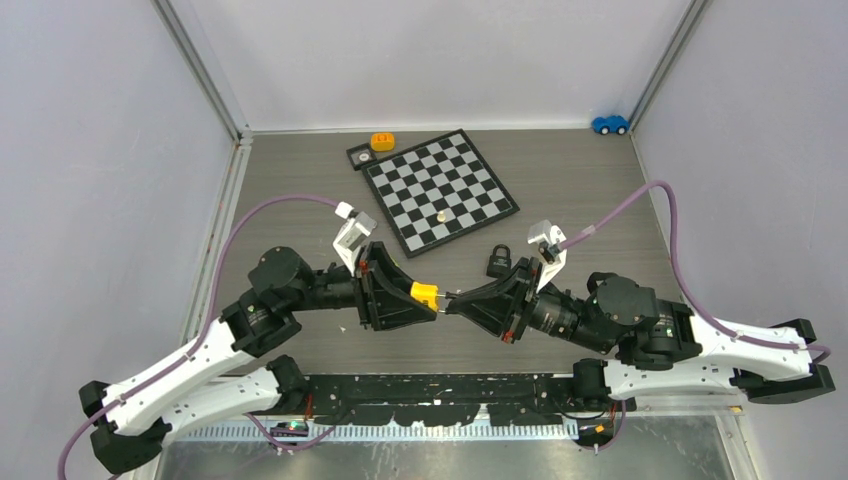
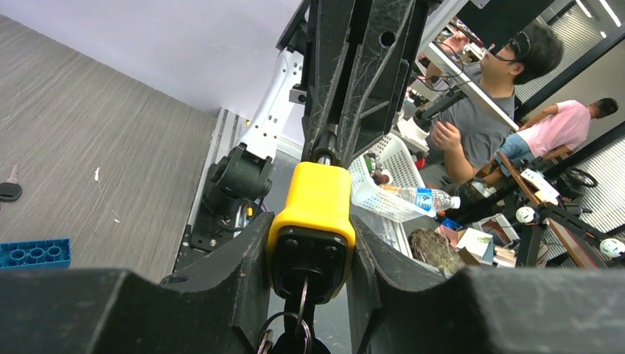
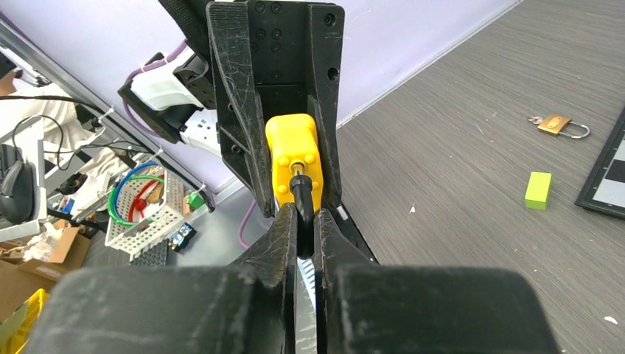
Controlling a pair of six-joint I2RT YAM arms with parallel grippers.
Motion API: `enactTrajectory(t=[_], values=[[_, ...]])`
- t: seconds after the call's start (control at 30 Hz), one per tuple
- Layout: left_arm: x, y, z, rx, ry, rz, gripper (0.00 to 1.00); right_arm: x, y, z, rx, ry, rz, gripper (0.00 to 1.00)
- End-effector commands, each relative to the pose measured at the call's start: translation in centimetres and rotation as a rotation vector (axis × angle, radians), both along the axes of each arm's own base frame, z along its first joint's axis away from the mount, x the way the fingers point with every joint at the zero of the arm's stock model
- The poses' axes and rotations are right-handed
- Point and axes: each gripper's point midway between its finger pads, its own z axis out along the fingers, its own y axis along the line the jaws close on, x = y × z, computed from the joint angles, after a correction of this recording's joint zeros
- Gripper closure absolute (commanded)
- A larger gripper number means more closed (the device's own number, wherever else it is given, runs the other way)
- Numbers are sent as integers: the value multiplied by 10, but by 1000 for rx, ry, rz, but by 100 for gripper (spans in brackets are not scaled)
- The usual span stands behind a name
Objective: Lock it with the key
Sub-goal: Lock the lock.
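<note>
1. Finds the key (image 2: pixel 303 293), thin and silvery, hanging from the black underside of the yellow padlock (image 2: pixel 313 203), at the end nearest the left wrist camera.
2. Finds the yellow padlock held between the two arms, near the front edge of the worktop (image 1: pixel 600 190).
3. Records the left gripper (image 2: pixel 311 251) clamped on the padlock body, with its fingers (image 2: pixel 228 258) pressed against both yellow sides.
4. Records the right gripper (image 3: pixel 301 221) with its fingers (image 3: pixel 276 243) drawn together on a black stub (image 3: pixel 302 200) projecting from the padlock's opposite end. Cannot tell what that stub is.
5. Notes a black padlock (image 1: pixel 497 262) standing on the worktop just behind the right gripper.
6. Notes a chessboard (image 1: pixel 440 190) farther back.
7. Notes a brass padlock (image 3: pixel 556 124), a green block (image 3: pixel 539 190) and a blue brick (image 2: pixel 33 253) lying apart on the worktop.
</note>
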Motion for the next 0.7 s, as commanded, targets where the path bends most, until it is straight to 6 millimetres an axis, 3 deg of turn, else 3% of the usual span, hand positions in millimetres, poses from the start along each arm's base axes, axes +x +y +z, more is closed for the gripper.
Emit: enactTrajectory(t=[0.0,0.43,0.67], values=[[-12,2,29,-70,-52,-62,100,10,2,13,12,-2,-57,99],[-20,1,27,-60,-48,-121,100,22,21,-5,-144,-71,-95,100],[-16,-2,26,-61,-40,-108,100,18,44,-24,-224,-71,-54,100]])
